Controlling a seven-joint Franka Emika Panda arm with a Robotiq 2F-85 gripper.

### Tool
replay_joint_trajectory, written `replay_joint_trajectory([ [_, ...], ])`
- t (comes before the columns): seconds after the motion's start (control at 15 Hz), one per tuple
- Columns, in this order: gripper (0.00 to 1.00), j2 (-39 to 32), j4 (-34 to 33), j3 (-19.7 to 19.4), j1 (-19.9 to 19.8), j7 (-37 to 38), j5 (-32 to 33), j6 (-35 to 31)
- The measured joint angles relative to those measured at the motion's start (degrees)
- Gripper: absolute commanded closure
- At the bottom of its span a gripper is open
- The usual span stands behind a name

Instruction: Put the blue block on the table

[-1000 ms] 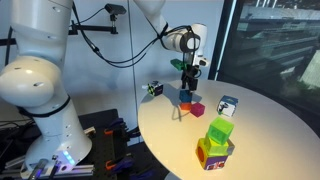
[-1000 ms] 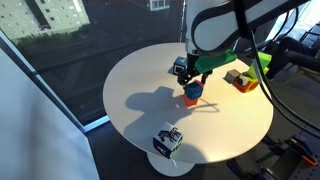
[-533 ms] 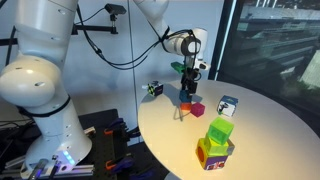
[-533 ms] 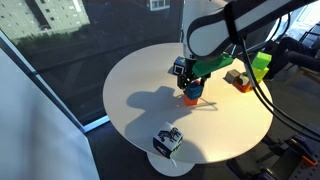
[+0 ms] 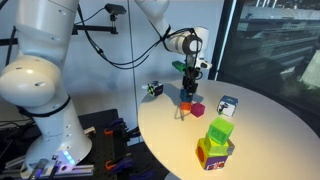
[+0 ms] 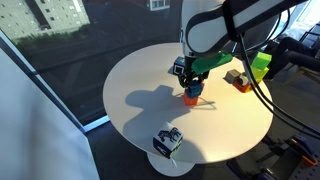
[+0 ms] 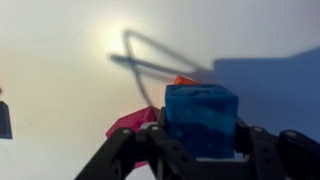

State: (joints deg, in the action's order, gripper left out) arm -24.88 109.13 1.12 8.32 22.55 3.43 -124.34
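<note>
In the wrist view the small blue block fills the space between my black fingers, and the gripper is shut on its two sides. It rests on an orange block, with a magenta cube beside it. In both exterior views the gripper points straight down over the round white table. There the blue block sits on top of the orange block, partly hidden by the fingers.
A dark cube with green marks stands behind the stack. A white-and-blue patterned cube sits near the table's edge. A stack of green and yellow blocks stands farther off. A cable hangs by the arm.
The jaws have closed onto the blue block. The arm has barely moved and the blocks stay where they were.
</note>
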Motion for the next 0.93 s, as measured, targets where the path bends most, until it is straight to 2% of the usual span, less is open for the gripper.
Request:
replay_joint_trajectory([
  [0.53,0.7,-0.62,-5.42,-1.99,-0.05,2.51,0.0,4.59],
  [0.93,0.7,-4.2,-10.43,-2.42,0.0,5.65,-0.01,5.04],
])
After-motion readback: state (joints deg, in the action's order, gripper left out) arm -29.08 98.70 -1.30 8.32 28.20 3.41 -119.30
